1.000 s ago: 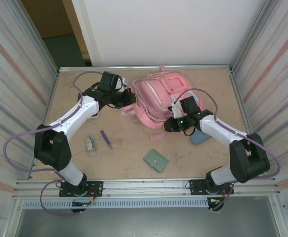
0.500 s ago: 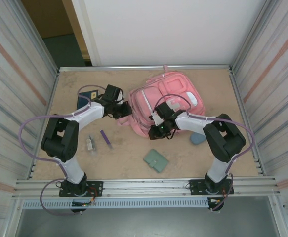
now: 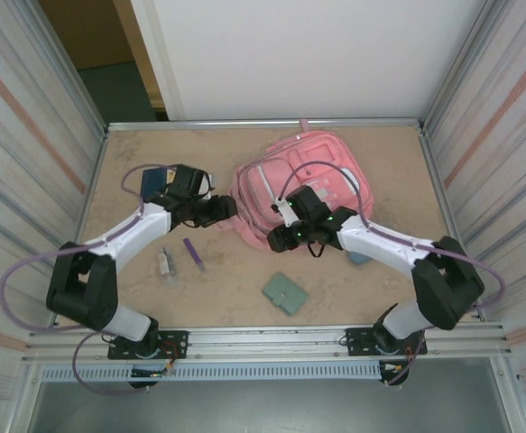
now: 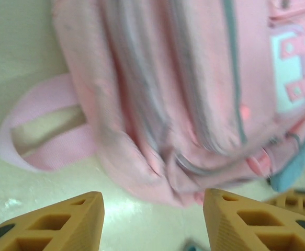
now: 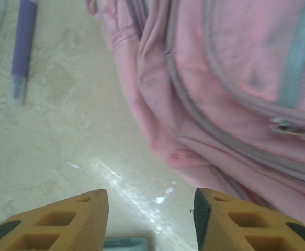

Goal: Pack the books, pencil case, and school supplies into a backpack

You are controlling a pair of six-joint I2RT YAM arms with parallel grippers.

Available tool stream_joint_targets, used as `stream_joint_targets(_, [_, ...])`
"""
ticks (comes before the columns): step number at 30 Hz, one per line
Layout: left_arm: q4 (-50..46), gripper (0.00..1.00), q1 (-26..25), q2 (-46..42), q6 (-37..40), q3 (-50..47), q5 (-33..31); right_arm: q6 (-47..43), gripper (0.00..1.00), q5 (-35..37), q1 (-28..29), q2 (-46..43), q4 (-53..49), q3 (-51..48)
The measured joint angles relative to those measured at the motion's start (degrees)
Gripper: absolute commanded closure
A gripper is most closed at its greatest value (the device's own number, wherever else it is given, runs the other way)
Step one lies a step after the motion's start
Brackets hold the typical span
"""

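Close under the right arm, the pencil case [image 3: 362, 256] is largely hidden. Only a slate-blue end is seen, toward the right edge of the table [image 3: 244, 149]. The dark blue book [image 3: 154, 178] is partly covered by the left arm and its cable, toward the far left corner. The left wrist view is blurred, so the fine detail of the zips is hard to make out there.

The pink backpack [image 3: 312, 167] is laid flat toward the far edge, right of the middle. Its inside is not seen, so what it holds cannot be told.

The left tool [image 3: 226, 209] is set just beside the backpack's left side, next to a pink strap loop [image 4: 42, 125]. Its fingers are parted to a middling width and nothing is held. The right tool [image 3: 276, 239] is placed at the backpack's near left corner, parted about as far and likewise gripping nothing.

Farther out, toward the near edge, the purple pen [image 3: 193, 253] and the small grey-white stick [image 3: 164, 262] are seen lying side by side. The sage-green folder [image 3: 285, 293] is seen apart from them.
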Motion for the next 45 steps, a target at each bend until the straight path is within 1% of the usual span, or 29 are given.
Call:
stream_joint_targets(2, [-0.96, 0.48, -2.51, -2.67, 1.22, 0.02, -0.79, -0.96, 0.50, 2.99, -0.35, -3.30, -0.52, -0.81])
stream_joint_targets(5, [-1.31, 0.51, -8.46, -3.91, 3.17, 0.09, -2.23, -2.14, 0.50, 6.34, -1.97, -7.02, -1.16, -2.08])
stream_joint_targets(9, [-2.03, 0.56, -16.63, 0.61, 6.19, 2.34, -3.02, -2.08, 0.50, 9.51, -7.37, -9.77, -2.71, -3.26])
stream_joint_targets(11, [-2.27, 0.57, -19.63, 3.54, 7.02, 3.63, -4.44, -1.51, 0.50, 10.29, -9.97, -11.52, -3.37, -4.24])
stream_joint_targets(14, [-2.67, 0.58, -22.16, 6.54, 7.23, 4.42, -6.29, -1.07, 0.49, 10.16, -12.98, -14.97, -3.69, -5.90])
stream_joint_targets(19, [-1.64, 0.62, -22.91, 10.86, 7.28, 4.68, -8.61, -0.09, 0.49, 9.88, -14.47, -19.89, -3.43, -8.74])
stream_joint_targets(21, [-1.09, 0.63, -22.91, 13.60, 7.82, 5.51, -10.14, 0.31, 0.49, 9.62, -14.47, -20.46, -3.02, -9.46])
stream_joint_targets(26, [0.17, 0.64, -22.91, 19.54, 8.96, 8.94, -11.61, 0.96, 0.49, 8.96, -14.47, -20.94, -2.69, -10.25])
stream_joint_targets(32, [0.17, 0.65, -23.06, 20.31, 10.12, 10.80, -13.14, 1.18, 0.49, 8.79, -14.47, -23.08, -2.64, -10.25])
stream_joint_targets(37, [0.35, 0.68, -23.15, 21.99, 10.73, 12.17, -13.53, 1.18, 0.49, 8.83, -14.47, -23.74, -2.67, -10.25])
stream_joint_targets(45, [0.20, 0.79, -24.76, 24.30, 11.76, 13.35, -16.37, 1.20, 0.49, 8.83, -14.49, -24.44, -2.16, -10.99])
